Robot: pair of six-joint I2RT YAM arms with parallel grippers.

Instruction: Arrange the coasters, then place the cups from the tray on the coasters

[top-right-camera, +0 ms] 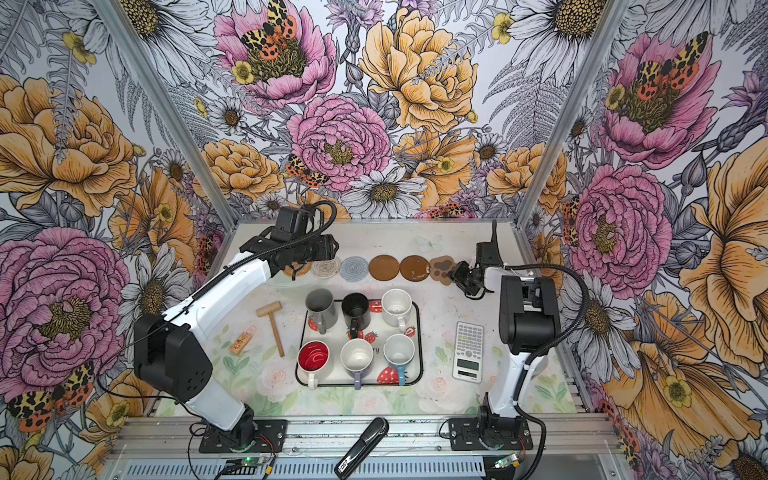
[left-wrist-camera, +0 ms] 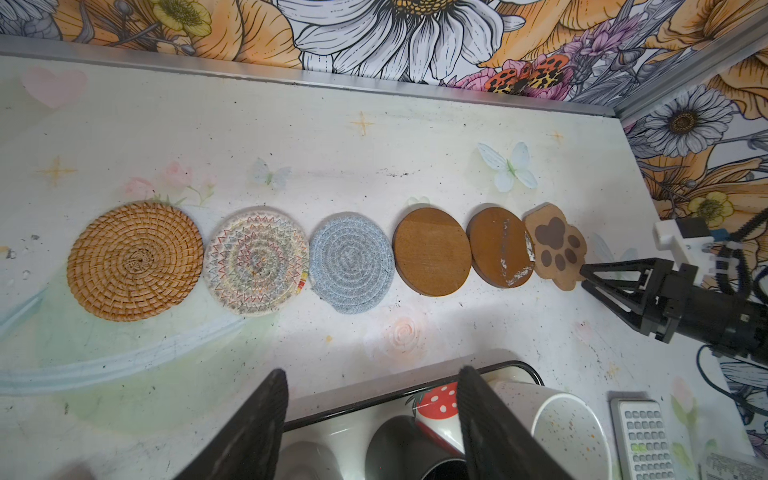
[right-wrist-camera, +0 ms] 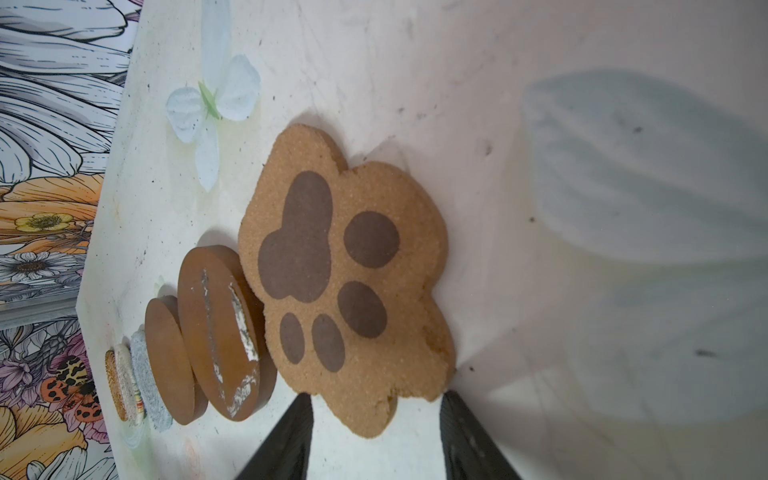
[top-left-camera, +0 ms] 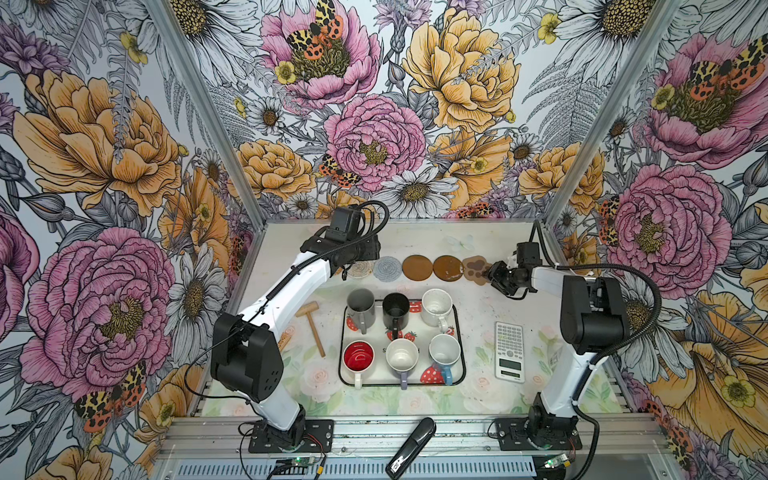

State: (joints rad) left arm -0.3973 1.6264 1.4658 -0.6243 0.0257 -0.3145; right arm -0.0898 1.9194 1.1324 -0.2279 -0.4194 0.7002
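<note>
Six coasters lie in a row near the back wall: tan rattan (left-wrist-camera: 135, 261), cream crochet (left-wrist-camera: 257, 261), grey-blue crochet (left-wrist-camera: 352, 262), two brown discs (left-wrist-camera: 432, 251) (left-wrist-camera: 500, 247) and a paw shape (left-wrist-camera: 555, 249). The strawberry tray (top-left-camera: 459, 332) holds the cups: grey (top-left-camera: 360, 309), black (top-left-camera: 395, 309), speckled white (top-left-camera: 436, 307), red-inside (top-left-camera: 358, 357), lavender (top-left-camera: 402, 357) and blue (top-left-camera: 444, 353). My left gripper (left-wrist-camera: 372, 374) hangs open and empty above the table, between the row and the tray's far rim. My right gripper (right-wrist-camera: 378, 397) is open at the paw coaster (right-wrist-camera: 353, 270), whose near lobe lies between the fingertips, ungripped.
A wooden mallet (top-left-camera: 313, 328) lies left of the tray, with a small printed wooden block (top-right-camera: 243, 341) beyond it. A white calculator (top-left-camera: 510, 351) lies right of the tray. A black stapler-like object (top-left-camera: 411, 446) rests on the front rail. Floral walls enclose three sides.
</note>
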